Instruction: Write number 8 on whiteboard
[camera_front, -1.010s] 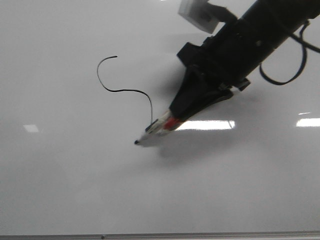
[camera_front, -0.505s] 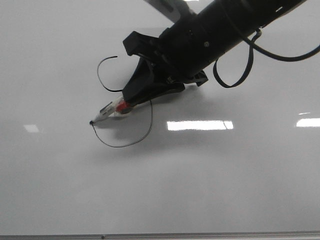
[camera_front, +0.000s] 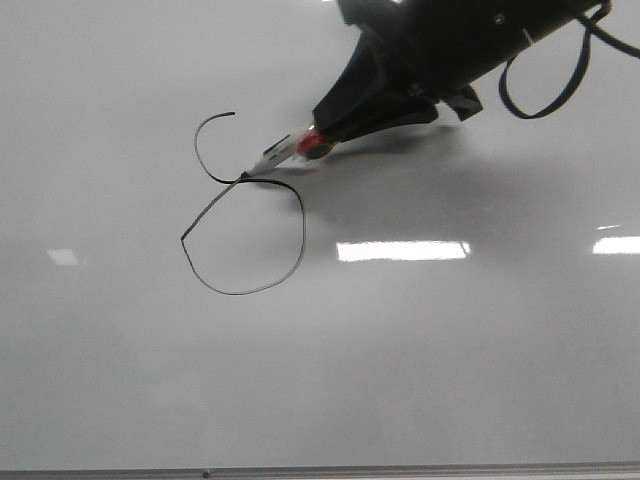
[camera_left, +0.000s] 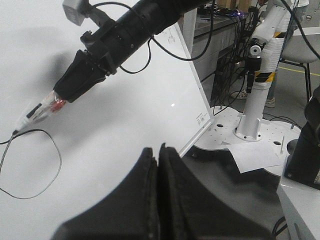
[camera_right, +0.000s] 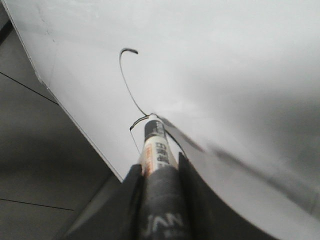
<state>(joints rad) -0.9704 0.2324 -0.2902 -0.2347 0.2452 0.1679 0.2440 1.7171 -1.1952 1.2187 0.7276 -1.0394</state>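
The whiteboard (camera_front: 120, 380) fills the front view. On it the black marker line of the number 8 (camera_front: 297, 250) forms a closed lower loop with a pointed left corner and an open hook above. My right gripper (camera_front: 322, 135) is shut on a white marker with a red band (camera_front: 290, 150). The marker's tip touches the board where loop and hook meet. The right wrist view shows the marker (camera_right: 155, 145) between the fingers (camera_right: 132, 182), tip on the line (camera_right: 127, 80). My left gripper (camera_left: 157, 148) is shut and empty, off to the side of the board (camera_left: 125, 115).
The board's grey frame edge (camera_front: 300, 471) runs along the near side. Glare patches (camera_front: 400, 250) lie right of the loop. A black cable (camera_front: 540, 95) hangs from the right arm. Beyond the board's edge stand a white robot base (camera_left: 250, 130) and a paper sheet (camera_left: 255, 157).
The marker tip went from the bottom of the loop left to the pointed corner, then up and right to the crossing, closing the lower loop. The right arm swung left, then back up.
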